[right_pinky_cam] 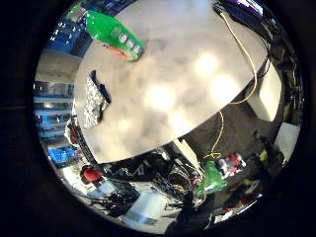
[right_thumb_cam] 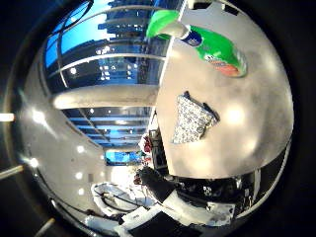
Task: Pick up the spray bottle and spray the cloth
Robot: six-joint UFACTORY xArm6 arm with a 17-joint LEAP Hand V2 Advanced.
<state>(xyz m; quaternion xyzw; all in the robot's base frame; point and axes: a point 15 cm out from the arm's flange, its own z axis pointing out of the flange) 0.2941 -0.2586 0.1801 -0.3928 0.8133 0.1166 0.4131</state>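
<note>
Grey table [right_pinky_cam: 187,74] carries your green spray bottle [right_thumb_cam: 217,49] standing upright, patterned cloth [right_thumb_cam: 191,120] nearby; hand's state you cannot tell.

A pale grey tabletop [right_pinky_cam: 187,84] with a mottled surface carries several bright patches of reflected light. Past its edge, the floor [right_pinky_cam: 237,123] is dark. Beside the tabletop stand blue-lit shelves or window bands [right_thumb_cam: 118,64] crossed by pale horizontal bars. A white box-like piece of furniture [right_pinky_cam: 269,94] stands just beside the tabletop. Cluttered equipment [right_pinky_cam: 148,187] crowds the floor nearby.
</note>
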